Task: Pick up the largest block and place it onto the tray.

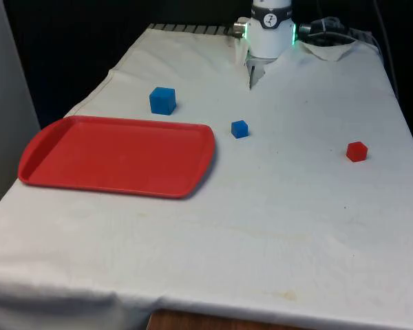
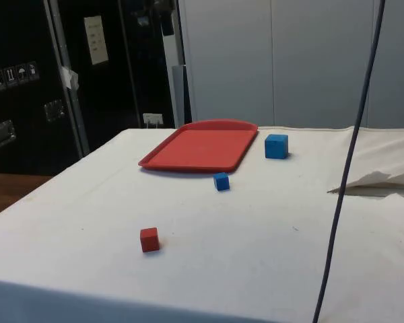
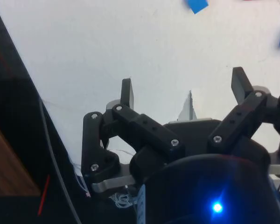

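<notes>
Well ahead of the hand [image 3: 184, 88], fingers spread and empty, stands the largest blue block [image 1: 162, 100]; descend centred, straddling opposite faces.

We see a red tray [image 2: 200, 144] lying flat at the far side of the white cloth [image 2: 269, 249]. The big blue block [image 2: 277, 146] sits just right of it. A small blue block [image 2: 221, 181] lies near its front edge; a red block [image 2: 149, 239] sits nearer, well apart.
</notes>
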